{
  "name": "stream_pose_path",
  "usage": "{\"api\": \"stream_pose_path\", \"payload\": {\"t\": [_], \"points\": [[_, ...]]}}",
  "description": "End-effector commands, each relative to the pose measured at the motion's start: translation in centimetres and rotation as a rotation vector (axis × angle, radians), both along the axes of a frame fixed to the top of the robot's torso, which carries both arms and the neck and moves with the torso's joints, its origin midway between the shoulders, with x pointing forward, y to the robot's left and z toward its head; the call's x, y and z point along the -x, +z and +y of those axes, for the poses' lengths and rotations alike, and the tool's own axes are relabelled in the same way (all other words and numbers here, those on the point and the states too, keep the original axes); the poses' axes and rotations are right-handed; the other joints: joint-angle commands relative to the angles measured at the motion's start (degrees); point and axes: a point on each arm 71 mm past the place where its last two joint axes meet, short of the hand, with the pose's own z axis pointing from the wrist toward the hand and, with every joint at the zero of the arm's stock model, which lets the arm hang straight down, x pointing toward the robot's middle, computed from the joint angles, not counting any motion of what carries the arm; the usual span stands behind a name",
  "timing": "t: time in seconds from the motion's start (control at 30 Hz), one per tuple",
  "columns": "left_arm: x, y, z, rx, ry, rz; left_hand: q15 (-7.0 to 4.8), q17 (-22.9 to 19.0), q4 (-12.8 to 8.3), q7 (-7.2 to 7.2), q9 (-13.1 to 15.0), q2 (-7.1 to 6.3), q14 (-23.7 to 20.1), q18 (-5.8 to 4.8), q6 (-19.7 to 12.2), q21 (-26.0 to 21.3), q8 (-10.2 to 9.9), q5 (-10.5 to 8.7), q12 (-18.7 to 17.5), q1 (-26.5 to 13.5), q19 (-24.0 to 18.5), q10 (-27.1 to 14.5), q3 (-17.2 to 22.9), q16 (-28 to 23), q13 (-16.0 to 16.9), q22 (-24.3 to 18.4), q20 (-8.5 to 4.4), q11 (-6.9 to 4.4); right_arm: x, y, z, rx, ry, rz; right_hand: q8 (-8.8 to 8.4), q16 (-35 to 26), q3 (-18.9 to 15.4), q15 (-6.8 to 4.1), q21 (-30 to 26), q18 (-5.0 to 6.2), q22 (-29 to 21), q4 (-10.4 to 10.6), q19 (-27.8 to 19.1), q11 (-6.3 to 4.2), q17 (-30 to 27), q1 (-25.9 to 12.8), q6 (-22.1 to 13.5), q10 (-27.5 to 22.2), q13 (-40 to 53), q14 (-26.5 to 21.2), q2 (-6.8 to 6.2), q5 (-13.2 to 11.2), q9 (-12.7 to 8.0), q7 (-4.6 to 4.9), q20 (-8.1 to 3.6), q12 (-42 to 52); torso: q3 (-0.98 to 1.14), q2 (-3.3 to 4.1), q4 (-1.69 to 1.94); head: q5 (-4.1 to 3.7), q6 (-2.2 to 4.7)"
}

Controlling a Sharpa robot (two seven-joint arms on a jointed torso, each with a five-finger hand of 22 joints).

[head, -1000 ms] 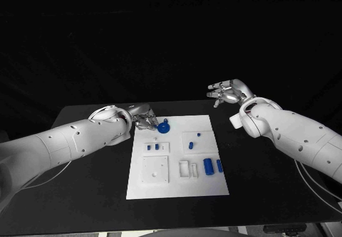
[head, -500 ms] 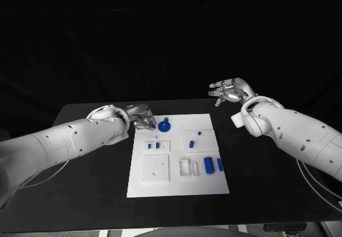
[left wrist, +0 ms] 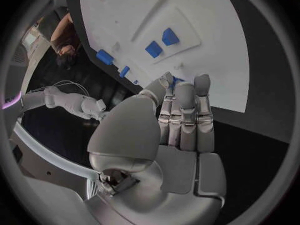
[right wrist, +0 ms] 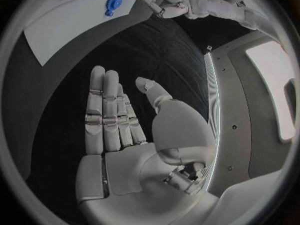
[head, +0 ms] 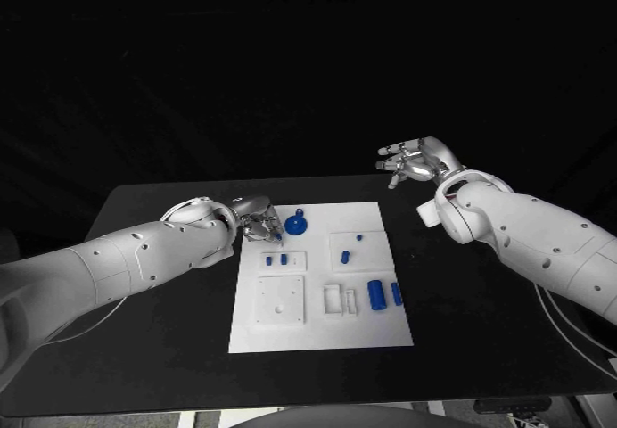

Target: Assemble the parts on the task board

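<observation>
The white task board point(head: 322, 334) lies in the middle of the black table. A round blue part point(head: 297, 225) sits near its far edge. Small blue parts point(head: 274, 260) stand in a recess on the left, one blue part point(head: 345, 259) sits right of them, and two longer blue parts point(head: 377, 295) lie on the right side. My left hand point(head: 259, 221) hovers at the board's far left corner, just left of the round part, fingers closed and holding a small blue part. My right hand point(head: 414, 160) is raised beyond the table's far right, palm open point(right wrist: 119, 125).
The right wrist view shows the board point(right wrist: 69, 25) with the round blue part point(right wrist: 114, 0) and my left hand point(right wrist: 165, 0) beside it. The left wrist view shows the board point(left wrist: 212, 45) with two blue parts point(left wrist: 161, 42) past the fingertips. Bare black table surrounds the board.
My left arm has sunk a little, and its hand has drawn slightly away from the round blue part. The right hand has hardly moved.
</observation>
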Motion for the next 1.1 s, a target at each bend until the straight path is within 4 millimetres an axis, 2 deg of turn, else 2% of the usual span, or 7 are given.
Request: {"api": "stream_pose_path", "payload": {"t": [0.03, 0.13, 0.2, 0.4, 0.63, 0.83, 1.1], "points": [[0.15, -0.20, 0.18, -0.015, -0.019, 0.009, -0.05, 0.12, -0.31, 0.10, 0.06, 0.22, 0.55, 0.87, 0.12, 0.26, 0.15, -0.23, -0.17, 0.37, 0.21, -0.03, 0.07, -0.18, 0.09, 1.07, -0.36, 0.21, 0.02, 0.04, 0.06, 0.003, 0.011, -0.002, -0.08, 0.24, 0.34, 0.22, 0.09, 1.09, 0.11, -0.08, 0.19, 0.02, -0.08, -0.13, 0.21, -0.29, -0.09, 0.09, -0.29, 0.33, 0.07, 0.01, 0.10, -0.31, 0.02, 0.02, -0.04, -0.12, -0.30], [0.19, -0.27, 0.40, -0.021, -0.019, 0.013, -0.04, 0.13, -0.37, 0.11, 0.06, 0.19, 0.56, 0.88, 0.10, 0.28, 0.14, -0.23, -0.18, 0.39, 0.21, -0.03, 0.09, -0.19, 0.09, 1.07, -0.36, 0.21, 0.01, 0.03, 0.11, 0.002, 0.011, -0.002, -0.08, 0.25, 0.37, 0.22, 0.09, 1.09, 0.14, -0.10, 0.19, 0.01, -0.09, -0.16, 0.20, -0.28, -0.09, 0.10, -0.30, 0.33, 0.07, 0.01, 0.10, -0.31, -0.02, 0.02, -0.17, -0.29, -0.13], [0.21, -0.32, 0.46, -0.026, -0.021, 0.016, -0.04, 0.13, -0.37, 0.11, 0.06, 0.19, 0.56, 0.88, 0.10, 0.28, 0.14, -0.23, -0.18, 0.39, 0.21, -0.03, 0.09, -0.19, 0.09, 1.07, -0.36, 0.21, 0.01, 0.03, 0.17, 0.002, 0.012, -0.002, -0.08, 0.25, 0.37, 0.22, 0.09, 1.09, 0.14, -0.10, 0.19, 0.01, -0.09, -0.16, 0.20, -0.28, -0.09, 0.10, -0.30, 0.33, 0.07, 0.01, 0.10, -0.31, -0.05, -0.02, -0.15, -0.31, -0.28], [0.18, -0.38, 0.44, -0.030, -0.025, 0.018, -0.03, 0.15, -0.47, 0.13, 0.04, 0.14, 0.53, 0.89, 0.06, 0.32, 0.13, -0.24, -0.18, 0.43, 0.17, -0.04, 0.10, -0.23, 0.09, 1.08, -0.35, 0.23, 0.00, 0.01, 0.25, 0.002, 0.013, -0.002, -0.08, 0.25, 0.37, 0.22, 0.09, 1.09, 0.15, -0.12, 0.19, 0.01, -0.09, -0.13, 0.19, -0.29, -0.09, 0.10, -0.30, 0.33, 0.07, 0.02, 0.09, -0.31, -0.10, 0.01, 0.03, 0.43, -0.27], [0.04, -0.43, 0.46, -0.033, -0.024, 0.017, -0.03, 0.15, -0.47, 0.13, 0.04, 0.14, 0.53, 0.89, 0.06, 0.32, 0.13, -0.24, -0.18, 0.43, 0.17, -0.04, 0.10, -0.23, 0.09, 1.08, -0.35, 0.23, 0.00, 0.00, 0.36, 0.001, 0.015, -0.001, -0.08, 0.25, 0.36, 0.21, 0.08, 1.10, 0.16, -0.19, 0.20, 0.02, -0.09, -0.03, 0.18, -0.31, -0.09, 0.10, -0.29, 0.35, 0.07, 0.02, 0.09, -0.32, 0.00, 0.04, -0.01, 0.35, -0.35], [-0.09, -0.48, 0.28, -0.034, -0.026, 0.016, -0.01, 0.20, -0.58, 0.16, 0.05, 0.24, 0.50, 0.93, -0.01, 0.44, 0.14, -0.20, -0.18, 0.42, 0.10, -0.09, 0.27, -0.26, 0.09, 1.10, -0.33, 0.25, -0.02, -0.01, 0.39, 0.001, 0.015, -0.002, -0.08, 0.25, 0.36, 0.21, 0.08, 1.10, 0.16, -0.19, 0.20, 0.02, -0.09, -0.03, 0.18, -0.31, -0.09, 0.10, -0.29, 0.35, 0.07, 0.02, 0.09, -0.32, 0.00, 0.00, -0.09, 0.41, -0.32], [-0.23, -0.54, 0.09, -0.035, -0.028, 0.017, -0.01, 0.22, -0.63, 0.16, 0.05, 0.25, 0.51, 0.95, -0.03, 0.49, 0.14, -0.18, -0.17, 0.43, 0.10, -0.07, 0.31, -0.25, 0.10, 1.10, -0.33, 0.25, -0.02, -0.02, 0.42, 0.001, 0.015, -0.002, -0.08, 0.25, 0.36, 0.21, 0.08, 1.10, 0.16, -0.19, 0.20, 0.02, -0.09, -0.03, 0.18, -0.31, -0.09, 0.10, -0.29, 0.35, 0.07, 0.02, 0.09, -0.32, 0.07, -0.01, -0.11, 0.12, -0.46]]}}
